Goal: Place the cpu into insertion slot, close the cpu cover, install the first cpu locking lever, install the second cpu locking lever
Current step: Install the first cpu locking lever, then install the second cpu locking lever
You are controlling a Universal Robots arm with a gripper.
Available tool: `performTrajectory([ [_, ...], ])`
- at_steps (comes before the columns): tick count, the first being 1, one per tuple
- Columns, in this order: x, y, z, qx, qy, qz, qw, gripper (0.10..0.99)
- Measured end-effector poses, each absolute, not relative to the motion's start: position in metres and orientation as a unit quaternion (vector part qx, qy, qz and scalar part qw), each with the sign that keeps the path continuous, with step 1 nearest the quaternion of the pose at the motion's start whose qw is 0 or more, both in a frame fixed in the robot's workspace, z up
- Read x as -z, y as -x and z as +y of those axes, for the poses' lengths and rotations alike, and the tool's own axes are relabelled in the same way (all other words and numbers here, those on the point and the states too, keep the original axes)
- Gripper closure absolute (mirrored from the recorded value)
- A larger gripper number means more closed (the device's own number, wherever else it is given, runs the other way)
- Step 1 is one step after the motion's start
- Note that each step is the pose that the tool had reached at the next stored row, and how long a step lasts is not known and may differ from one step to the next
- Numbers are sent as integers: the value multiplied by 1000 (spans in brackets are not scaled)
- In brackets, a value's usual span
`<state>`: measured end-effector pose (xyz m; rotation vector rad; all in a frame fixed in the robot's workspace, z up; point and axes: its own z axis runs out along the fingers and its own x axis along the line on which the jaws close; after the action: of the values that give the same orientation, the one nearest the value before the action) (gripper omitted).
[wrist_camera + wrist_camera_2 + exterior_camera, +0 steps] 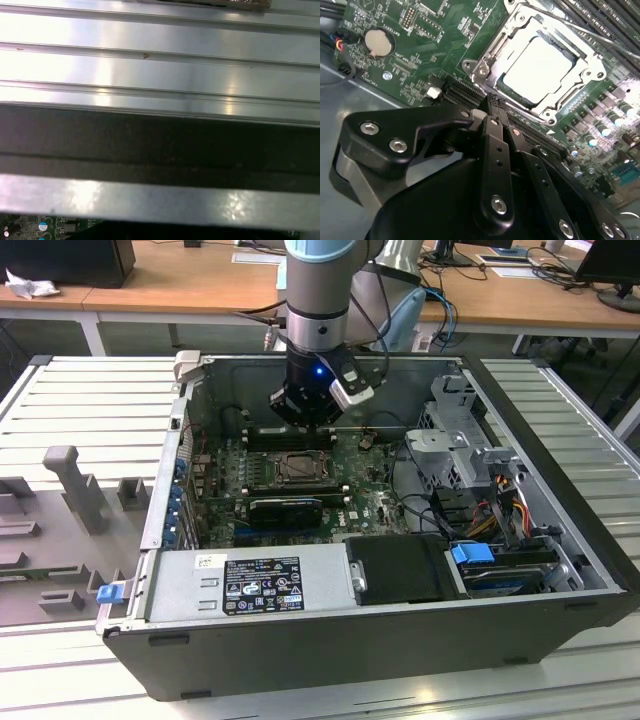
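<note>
In the second wrist view the cpu (542,62) lies flat in the insertion slot (506,91), its pale top showing through the cut-out. The cpu cover (487,57) lies down around the chip as a silver frame. My gripper (491,104) is shut with nothing between its fingers, and its tip hangs just off the corner of the socket. In the exterior view the gripper (303,425) hovers inside the open computer case, a little behind the socket (298,468). I cannot tell how the locking levers stand.
A black card with a ridged top (285,508) lies in front of the socket. Long memory slots (285,437) run behind it. A coin battery (378,41) sits on the board. The power supply (250,580), drive cage (460,440) and cables (500,505) crowd the case.
</note>
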<state>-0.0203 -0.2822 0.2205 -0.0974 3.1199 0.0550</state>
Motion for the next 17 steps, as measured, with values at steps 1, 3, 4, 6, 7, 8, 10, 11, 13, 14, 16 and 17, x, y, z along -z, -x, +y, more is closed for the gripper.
performTrajectory([
  [1,-220,20,-283,-18,31,999,10,980],
  [3,-220,20,-284,-18,31,999,10,980],
  [4,-220,20,-284,-18,31,999,10,980],
  [6,-220,20,-285,-18,31,999,10,980],
  [7,-220,20,-285,-18,31,999,10,980],
  [8,-220,20,-286,-18,31,999,10,980],
  [10,-220,20,-287,-18,31,999,10,980],
  [11,-221,20,-291,-18,31,999,10,980],
  [13,-227,20,-291,-18,31,999,10,980],
  [14,-228,20,-291,-18,31,999,10,980],
  [16,-228,20,-292,-18,31,999,10,980],
  [17,-228,20,-293,-18,30,999,10,980],
])
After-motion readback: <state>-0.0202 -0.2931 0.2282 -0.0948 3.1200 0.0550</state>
